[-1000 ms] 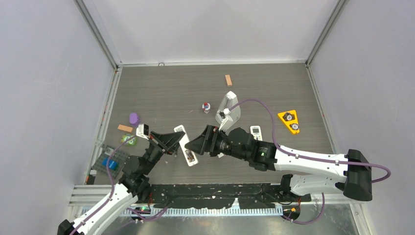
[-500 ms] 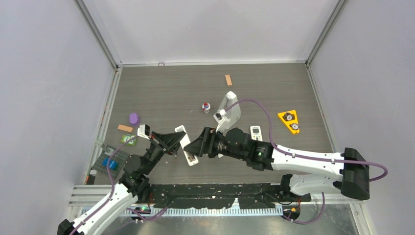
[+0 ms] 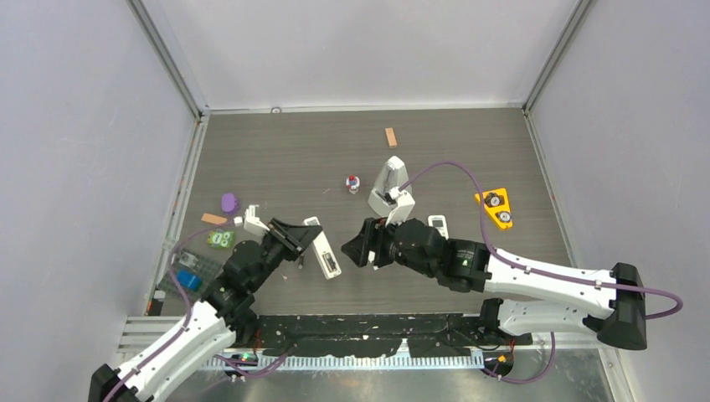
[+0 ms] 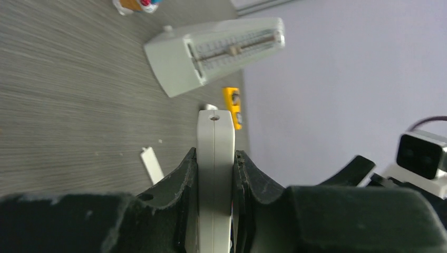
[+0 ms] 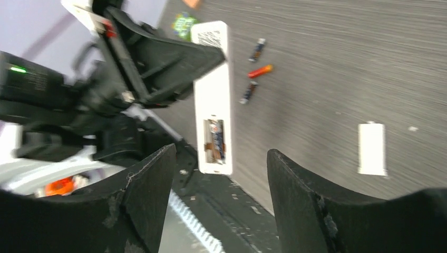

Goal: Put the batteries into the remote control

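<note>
My left gripper (image 3: 306, 238) is clamped on the remote (image 5: 213, 100), with its pads on the front and back faces, as the left wrist view shows edge-on. I grip the end away from the battery bay (image 5: 215, 139), so the bay is uncovered. I seem to hold the remote off the table (image 3: 276, 159) with the open bay turned toward my right gripper (image 3: 362, 243), which gives that arm a straight way in.

My right gripper hangs just right of the remote, jaws apart with nothing between them, so it carries no battery. Something dark and brownish lies in the bay. It may be one cell already seated, but the view is too blurred for me to say.

Three batteries (image 5: 260, 70) lie loose and close together on the table, near the remote and to its left. The cover (image 5: 372, 148) lies flat on the table apart from them, out of the way, since it goes on last.

I judge the loading partly done at most. The next move calls for my right gripper to pick up one loose battery. They are tiny and round, so one may roll or slip from my pads, and each must go in the right way round. The metronome (image 3: 391, 180) stands on the far side of both grippers, and the short white remote (image 3: 438, 224) lies to the right. Neither is in my way.
</note>
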`<state>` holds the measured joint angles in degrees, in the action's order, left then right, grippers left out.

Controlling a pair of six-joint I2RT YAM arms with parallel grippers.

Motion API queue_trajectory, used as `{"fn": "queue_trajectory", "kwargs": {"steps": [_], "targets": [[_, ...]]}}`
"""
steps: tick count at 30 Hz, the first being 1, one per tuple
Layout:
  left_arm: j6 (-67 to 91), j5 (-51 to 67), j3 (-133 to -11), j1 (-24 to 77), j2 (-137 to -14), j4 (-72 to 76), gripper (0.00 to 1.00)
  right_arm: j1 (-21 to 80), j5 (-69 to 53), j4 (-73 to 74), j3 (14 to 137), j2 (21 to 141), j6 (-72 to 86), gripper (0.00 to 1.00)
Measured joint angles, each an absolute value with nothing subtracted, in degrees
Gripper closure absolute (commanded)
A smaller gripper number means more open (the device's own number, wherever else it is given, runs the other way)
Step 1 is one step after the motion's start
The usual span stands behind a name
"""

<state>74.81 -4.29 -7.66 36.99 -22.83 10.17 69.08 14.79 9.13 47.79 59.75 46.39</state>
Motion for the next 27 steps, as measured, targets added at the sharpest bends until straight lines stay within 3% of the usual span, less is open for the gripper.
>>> {"fn": "queue_trajectory", "kwargs": {"steps": [4,12,21,27], "targets": [[67.0,-7.3,-17.5,37.0,-35.0,3.8,1.00,68.5,19.5,13.5,47.6,62.3,44.3,0.35],[55.6,-13.2,-37.1,37.2,-59.2,-9.0,1.00,66.5,20.9,16.4,46.0,74.4,41.7,0.20],[48.5,-18.6,-41.9,37.4,-70.7,-13.6,1.00,58.2,13.8,16.5,52.2,83.1,37.3,0.34],[46.3,-23.6,-44.0,37.5,-77.5,-14.6,1.00,52.9,9.3,15.9,56.9,88.5,35.4,0.35]]}}
